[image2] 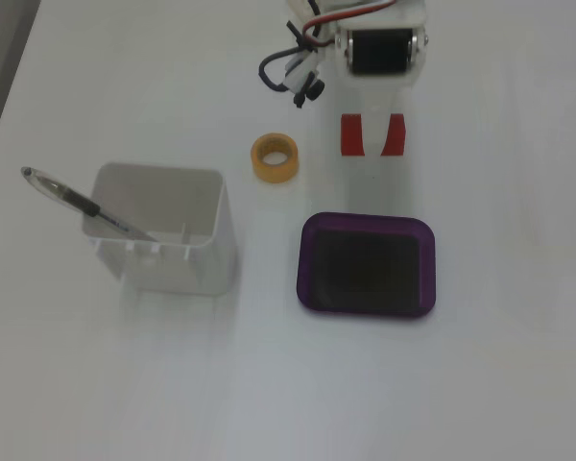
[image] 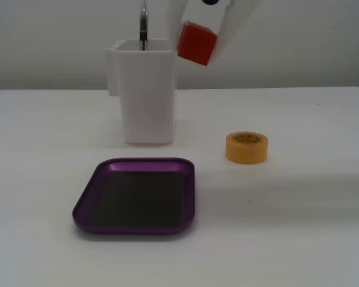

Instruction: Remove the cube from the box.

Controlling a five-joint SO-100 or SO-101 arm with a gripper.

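Note:
The red cube (image: 196, 43) is held high above the table between the white fingers of my gripper (image: 201, 42). In a fixed view from above, the cube (image2: 351, 134) shows as two red strips either side of a white finger, and the gripper (image2: 372, 136) is shut on it. The purple box (image: 90, 194) lies flat on the table with a bare dark bottom. From above, the box (image2: 307, 264) lies just in front of the gripper, and the cube is outside its rim.
A tall white container (image: 146, 95) with a pen (image: 143, 27) stands behind the box; from above the container (image2: 187, 254) is left of the box. A yellow tape roll (image: 246, 147) lies right of the container, also seen from above (image2: 275, 157). Cables (image2: 293, 72) hang by the arm.

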